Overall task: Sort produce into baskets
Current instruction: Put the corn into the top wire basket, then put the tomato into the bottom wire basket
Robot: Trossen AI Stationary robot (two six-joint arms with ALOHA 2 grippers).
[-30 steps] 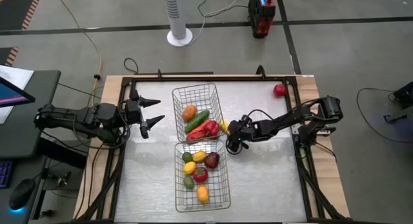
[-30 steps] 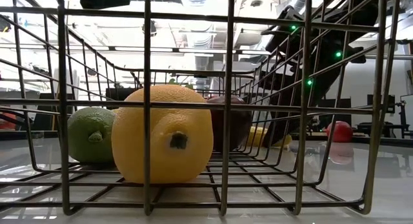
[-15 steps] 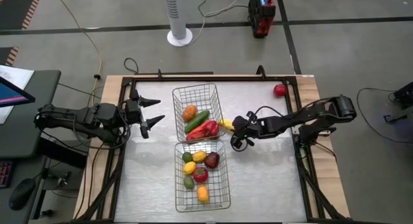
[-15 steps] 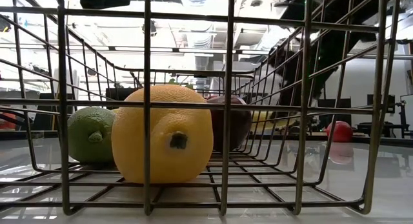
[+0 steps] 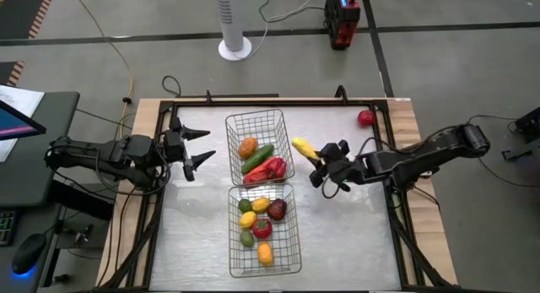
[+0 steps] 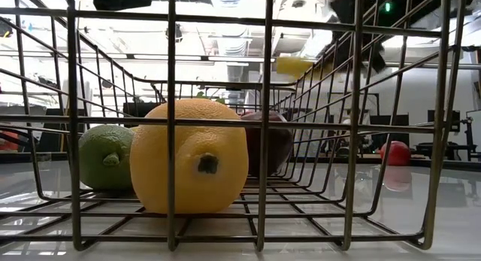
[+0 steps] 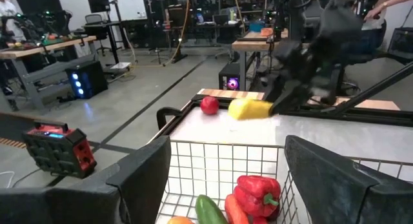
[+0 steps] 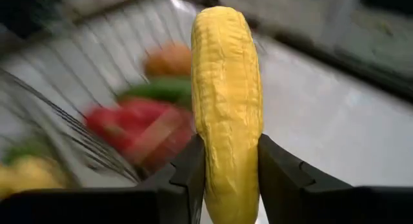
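Observation:
Two wire-mesh baskets stand mid-table: the far one (image 5: 257, 148) holds red peppers, a green cucumber and an orange piece, the near one (image 5: 263, 230) lemons, limes and apples. My right gripper (image 5: 322, 164) is right of the far basket, above the table, shut on a long yellow piece with a bumpy skin (image 5: 304, 148), which also shows in the low view (image 6: 294, 65). A red apple (image 5: 365, 118) rests on the table at the far right. My left gripper (image 5: 202, 147) hovers open, left of the far basket. My right gripper pinches the yellow piece's two long sides, near one end (image 8: 226, 161), between its two fingers (image 8: 187, 179). It comes from the table's right, slanting down. The piece sticks out past the fingertips toward the far basket and is lifted clear of the table.
The table is ringed by a dark frame (image 5: 278, 100). Bare tabletop lies right of the baskets (image 5: 346, 225) and left of them (image 5: 194, 225). Beyond the far edge stand a white fan base (image 5: 234, 48) and a red-black box (image 5: 342, 18) on the floor.
My right gripper has taken the yellow piece off the table beside the far basket and risen with it, drifting toward the table's right edge while its wrist rolled. The piece now hangs clear of the table, high in the low view.

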